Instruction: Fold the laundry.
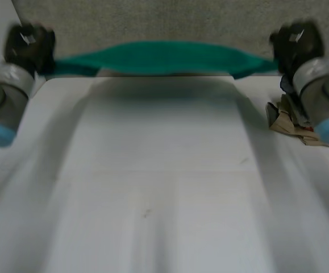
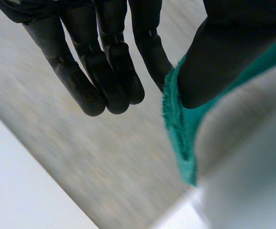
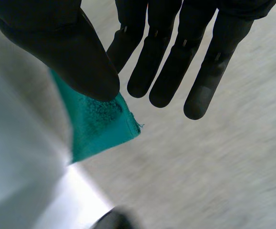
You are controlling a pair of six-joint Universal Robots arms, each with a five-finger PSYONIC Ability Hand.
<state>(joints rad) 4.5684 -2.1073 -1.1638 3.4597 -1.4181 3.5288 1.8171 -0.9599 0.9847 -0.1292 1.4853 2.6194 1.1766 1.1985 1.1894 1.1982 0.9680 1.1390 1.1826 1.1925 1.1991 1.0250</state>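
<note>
1. One white table [image 1: 153,187] takes up most of what we see from the head view, with grey floor [image 1: 153,23] beyond its far edge.
2. One green cloth [image 1: 164,57] is stretched left to right along that far edge, one end in each hand. We cannot tell whether it touches the table.
3. At the far left corner, the left hand [image 1: 29,42] grasps the cloth's left end. In its wrist view we see the thumb [image 2: 214,62] pressed on the frayed edge, with the fingers [image 2: 104,71] held straight beside it.
4. At the far right, the right hand [image 1: 295,41] pinches the cloth's right corner under its thumb [image 3: 66,52], fingers [image 3: 166,67] straight.
5. Just beside the right arm lies a small crumpled pile [image 1: 286,119]. We cannot tell what it is.
</note>
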